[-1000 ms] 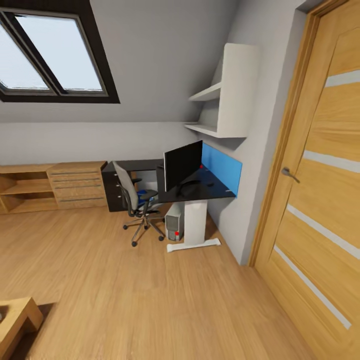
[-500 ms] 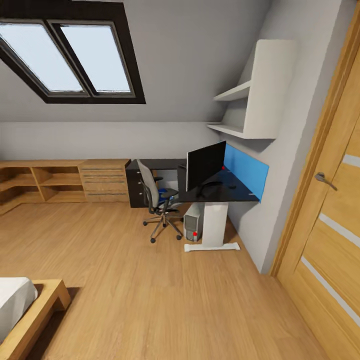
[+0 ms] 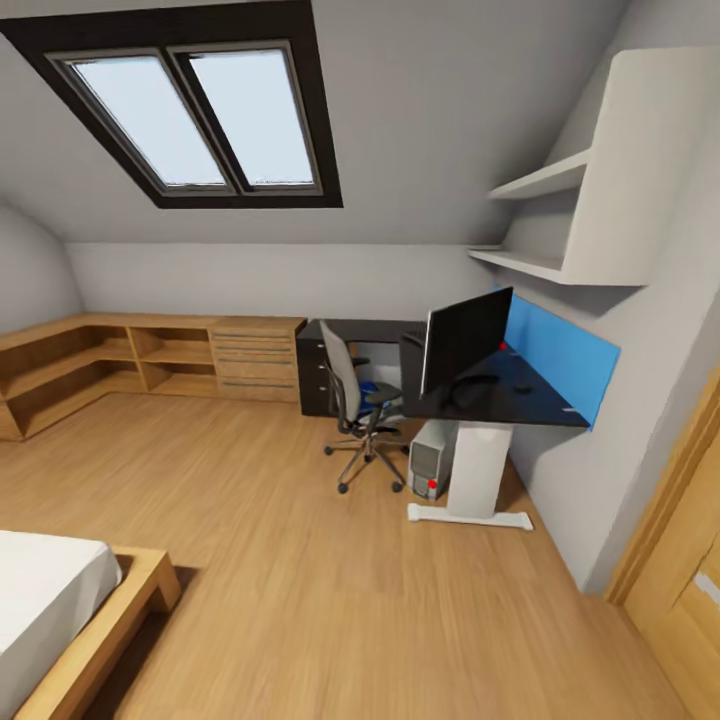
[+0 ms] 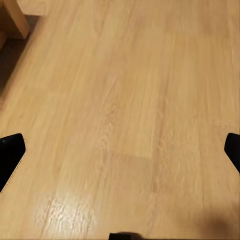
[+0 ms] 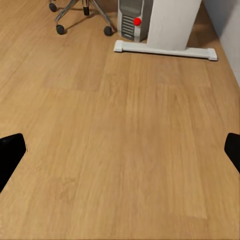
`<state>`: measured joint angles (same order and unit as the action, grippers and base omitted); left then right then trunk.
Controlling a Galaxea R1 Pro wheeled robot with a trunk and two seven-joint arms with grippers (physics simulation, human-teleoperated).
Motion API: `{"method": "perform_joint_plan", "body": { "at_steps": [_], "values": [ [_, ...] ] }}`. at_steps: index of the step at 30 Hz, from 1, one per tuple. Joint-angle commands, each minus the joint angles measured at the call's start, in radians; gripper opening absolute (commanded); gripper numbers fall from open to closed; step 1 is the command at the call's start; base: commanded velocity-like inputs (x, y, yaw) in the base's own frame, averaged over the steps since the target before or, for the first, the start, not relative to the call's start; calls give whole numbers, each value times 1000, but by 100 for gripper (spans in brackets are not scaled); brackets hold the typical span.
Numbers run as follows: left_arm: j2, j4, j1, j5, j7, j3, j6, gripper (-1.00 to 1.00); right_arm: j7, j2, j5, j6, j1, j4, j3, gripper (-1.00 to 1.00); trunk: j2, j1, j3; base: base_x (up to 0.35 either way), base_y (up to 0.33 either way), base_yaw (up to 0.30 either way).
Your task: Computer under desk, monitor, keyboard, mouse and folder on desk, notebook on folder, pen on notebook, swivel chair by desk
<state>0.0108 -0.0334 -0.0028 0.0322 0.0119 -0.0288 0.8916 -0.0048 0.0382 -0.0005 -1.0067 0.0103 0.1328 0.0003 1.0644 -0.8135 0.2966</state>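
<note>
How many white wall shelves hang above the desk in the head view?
2: an upper shelf and a lower shelf, both on the wall above the desk. None appears hidden.

Monitor [image 3: 465,338]: upright on desk [image 3: 540,400].
Computer [image 3: 432,466]: under desk.
Swivel chair [image 3: 352,395]: beside desk, blue folder [image 3: 378,395] on seat.

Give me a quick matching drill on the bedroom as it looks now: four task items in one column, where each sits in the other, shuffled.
Things:
1. computer
2. monitor
3. folder
4. swivel chair

Places:
A. on the swivel chair's seat
B. on the floor in front of the desk
C. standing on the desk top
D. on the floor under the desk, beside its white leg

Pairs: 1-D, 2-C, 3-A, 4-B
</note>
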Motion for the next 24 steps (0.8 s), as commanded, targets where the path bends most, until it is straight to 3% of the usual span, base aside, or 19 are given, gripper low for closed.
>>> {"method": "perform_joint_plan", "body": {
  "at_steps": [1, 6, 13, 24],
  "values": [
    [0, 0, 0, 0, 0, -2, 2, 100, 0, 0, 0, -3, 0, -1, 0, 100, 1, -1, 1, 323, 82, 286],
    [-1, 0, 0, 0, -1, -2, -15, 100, 0, 0, -1, 2, 0, -1, -3, 100, 1, -1, 1, 290, 195, 242],
    [-2, 0, 0, 0, -1, -2, -17, 100, 0, 1, -3, 3, 0, -1, -6, 100, 1, -1, 1, 257, 248, 26],
    [-2, 0, 0, 0, -1, -2, -17, 100, 1, 2, -3, 3, 0, -1, -5, 100, 1, -1, 1, 249, 257, -192]
  ]
}}
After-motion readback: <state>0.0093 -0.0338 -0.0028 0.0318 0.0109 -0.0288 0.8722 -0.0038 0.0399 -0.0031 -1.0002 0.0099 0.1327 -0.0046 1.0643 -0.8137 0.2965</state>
